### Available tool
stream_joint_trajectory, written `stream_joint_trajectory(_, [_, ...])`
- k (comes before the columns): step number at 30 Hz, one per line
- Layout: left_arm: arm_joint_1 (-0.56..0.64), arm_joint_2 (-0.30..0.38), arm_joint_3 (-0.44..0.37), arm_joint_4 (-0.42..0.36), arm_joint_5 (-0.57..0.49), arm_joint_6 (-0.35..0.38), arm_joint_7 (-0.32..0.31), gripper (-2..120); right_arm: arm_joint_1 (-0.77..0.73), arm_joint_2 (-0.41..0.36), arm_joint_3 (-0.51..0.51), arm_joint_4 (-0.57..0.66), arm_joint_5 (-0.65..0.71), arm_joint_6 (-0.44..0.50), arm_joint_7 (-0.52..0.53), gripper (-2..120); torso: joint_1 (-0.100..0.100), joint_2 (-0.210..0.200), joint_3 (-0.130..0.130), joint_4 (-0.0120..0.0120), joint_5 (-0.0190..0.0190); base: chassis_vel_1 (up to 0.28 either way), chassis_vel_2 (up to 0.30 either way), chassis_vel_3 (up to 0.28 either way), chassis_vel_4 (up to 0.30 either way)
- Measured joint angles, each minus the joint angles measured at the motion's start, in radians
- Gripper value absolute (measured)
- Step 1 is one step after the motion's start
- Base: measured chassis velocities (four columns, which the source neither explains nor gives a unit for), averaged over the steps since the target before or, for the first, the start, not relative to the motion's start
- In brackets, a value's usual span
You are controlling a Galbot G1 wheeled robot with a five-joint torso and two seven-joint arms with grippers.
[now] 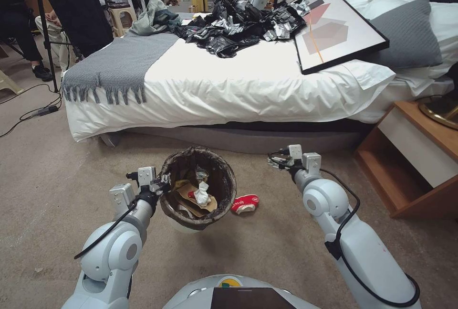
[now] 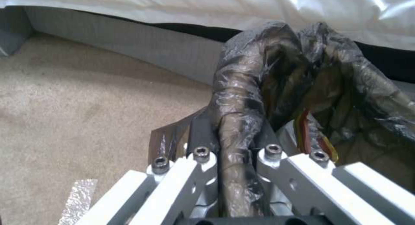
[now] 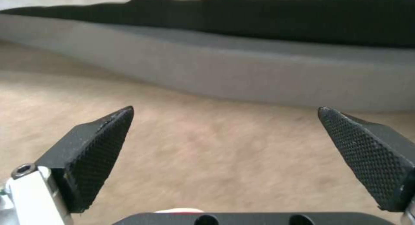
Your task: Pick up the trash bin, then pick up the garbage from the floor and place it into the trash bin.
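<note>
1. A bed (image 1: 248, 84) with a white sheet stands on beige carpet (image 1: 57, 175).
2. A grey fringed blanket (image 1: 119, 68) drapes its left end.
3. Crumpled black bags (image 1: 238, 27) lie beside a framed picture (image 1: 334, 27).
4. A grey pillow (image 1: 410, 37) rests near a wooden nightstand (image 1: 415, 156).

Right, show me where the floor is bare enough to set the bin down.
Bare carpet lies left of the bin, held by the left pincer. Another patch runs from the wrapper to the nightstand, under the open right pincer. It is crowded right beside the wrapper.
</note>
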Motion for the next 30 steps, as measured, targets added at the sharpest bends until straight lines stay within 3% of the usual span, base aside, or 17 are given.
stream_joint_trajectory(3, [0.006,0.001,-0.002,-0.007,-0.007,0.0,-0.006,5,0.049,-0.007,-0.043,-0.054,0.164,-0.007,0.039,100,0.0,0.0,0.0,0.0001,0.0001,0.0,0.0,0.0,0.0])
stream_joint_trajectory(11, [0.003,0.015,-0.021,-0.013,-0.013,0.0,-0.018,5,0.141,0.055,-0.095,-0.206,0.347,-0.006,0.118,100,0.0,0.0,0.0,0.0002,0.0002,0.0,0.0,0.0,0.0])
stream_joint_trajectory(20, [-0.001,0.015,-0.02,0.0,-0.006,0.0,-0.016,5,0.144,0.144,-0.088,-0.345,0.358,-0.003,0.158,100,0.0,0.0,0.0,0.0002,0.0001,0.0,0.0,0.0,0.0])
stream_joint_trajectory(30, [-0.001,0.016,-0.012,0.013,-0.002,0.0,-0.008,5,0.065,0.229,-0.02,-0.408,0.342,0.0,0.204,100,0.0,0.0,0.0,0.0,0.0001,0.0,0.0,0.0,0.0])
